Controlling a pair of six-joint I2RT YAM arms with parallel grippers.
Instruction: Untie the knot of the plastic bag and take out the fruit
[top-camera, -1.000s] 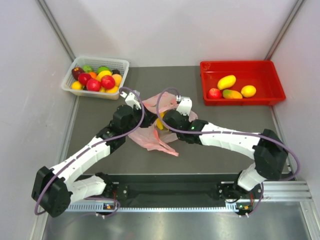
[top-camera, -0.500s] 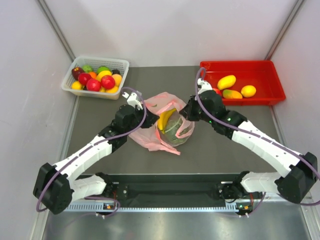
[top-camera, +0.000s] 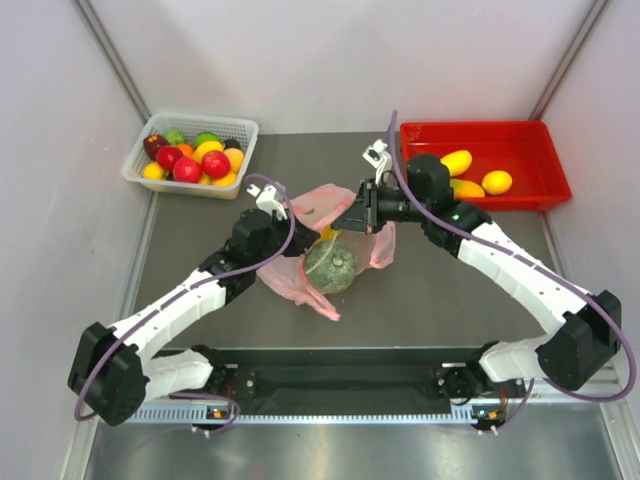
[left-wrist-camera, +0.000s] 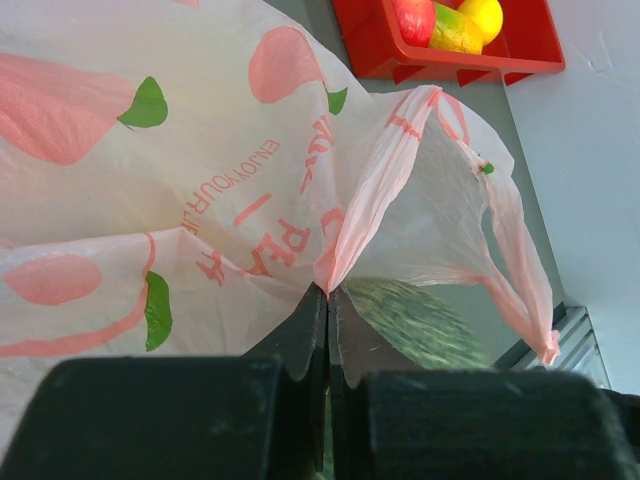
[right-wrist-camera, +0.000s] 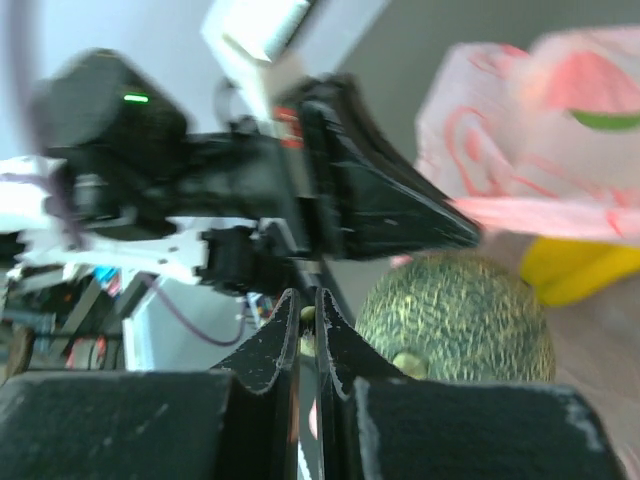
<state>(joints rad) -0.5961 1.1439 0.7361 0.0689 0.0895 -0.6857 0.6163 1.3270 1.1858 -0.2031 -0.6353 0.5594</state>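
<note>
At tabletop (top-camera: 450, 290) centre | my left pincer (left-wrist-camera: 327, 295) clenches plastic bag (top-camera: 310, 202) open, right pincer holds melon by its pale strand | knot seemingly undone | melon (top-camera: 330, 267), bananas (top-camera: 322, 236) not yet out

Filmy plastic bag (left-wrist-camera: 230, 130) — melon (top-camera: 330, 267) seemingly rough

We see a white basket (top-camera: 205, 117) heaped with small round fruits (top-camera: 195, 157) at the desk's (top-camera: 440, 300) far left, and a red tray (top-camera: 520, 150) holding mangoes (top-camera: 455, 162) and a lemon (top-camera: 497, 182) far right.
</note>
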